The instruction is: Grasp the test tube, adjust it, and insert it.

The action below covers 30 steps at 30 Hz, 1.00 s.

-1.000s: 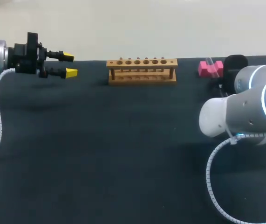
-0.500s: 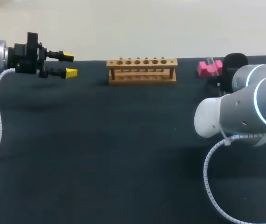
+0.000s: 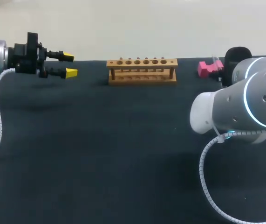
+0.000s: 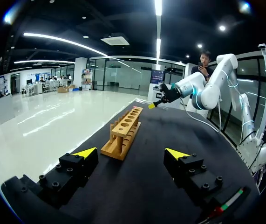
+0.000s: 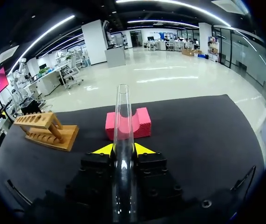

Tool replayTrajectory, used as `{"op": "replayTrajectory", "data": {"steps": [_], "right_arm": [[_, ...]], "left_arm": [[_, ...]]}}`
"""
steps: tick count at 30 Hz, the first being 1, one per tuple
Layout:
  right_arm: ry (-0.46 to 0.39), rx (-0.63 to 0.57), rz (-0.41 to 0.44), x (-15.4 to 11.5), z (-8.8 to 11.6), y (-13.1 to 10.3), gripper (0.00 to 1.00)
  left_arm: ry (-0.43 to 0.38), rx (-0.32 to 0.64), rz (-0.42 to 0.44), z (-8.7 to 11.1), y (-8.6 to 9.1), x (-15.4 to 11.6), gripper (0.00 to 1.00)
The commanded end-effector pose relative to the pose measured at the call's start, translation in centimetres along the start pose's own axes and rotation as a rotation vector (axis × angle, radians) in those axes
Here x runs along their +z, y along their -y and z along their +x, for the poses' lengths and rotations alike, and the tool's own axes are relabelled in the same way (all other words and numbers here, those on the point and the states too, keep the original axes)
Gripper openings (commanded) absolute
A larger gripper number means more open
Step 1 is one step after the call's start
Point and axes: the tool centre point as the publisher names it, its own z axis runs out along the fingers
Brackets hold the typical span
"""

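A clear glass test tube (image 5: pixel 122 116) runs straight out between the yellow tips of my right gripper (image 5: pixel 122 149), which is shut on it. The tube's open end points over a pink foam block (image 5: pixel 127 124) with a groove in its top. In the head view the block (image 3: pixel 207 68) sits at the back right, the tube (image 3: pixel 214 59) only just shows above it, and my right arm hides the fingers. The wooden rack (image 3: pixel 141 70) with a row of holes stands at the back middle. My left gripper (image 3: pixel 67 65) hovers open and empty at the back left.
The left wrist view looks along the rack (image 4: pixel 123 134) toward the pink block (image 4: pixel 136 108) at the far end. My right arm's bulky grey elbow (image 3: pixel 221 114) and its coiled cable (image 3: pixel 207 163) hang over the table's right side.
My right wrist has risen a little and its elbow has swung left. The tube's end now stands higher over the pink block. The left arm has not moved.
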Motion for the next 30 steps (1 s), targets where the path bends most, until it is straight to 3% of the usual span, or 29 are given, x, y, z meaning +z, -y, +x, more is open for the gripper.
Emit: {"op": "replayTrajectory", "data": {"steps": [1, 15, 30], "right_arm": [[-0.012, 0.000, 0.098, -2.1, -0.8, -0.9, 0.00], [-0.024, 0.026, 0.097, -5.4, -1.6, -3.2, 0.00], [-0.024, 0.026, 0.097, -5.4, -1.6, -3.2, 0.00]], "left_arm": [[0.003, 0.003, -0.005, 0.1, 0.2, -0.1, 1.00], [0.003, 0.003, -0.005, 0.1, 0.2, -0.1, 1.00], [0.003, 0.003, -0.005, 0.1, 0.2, -0.1, 1.00]]}}
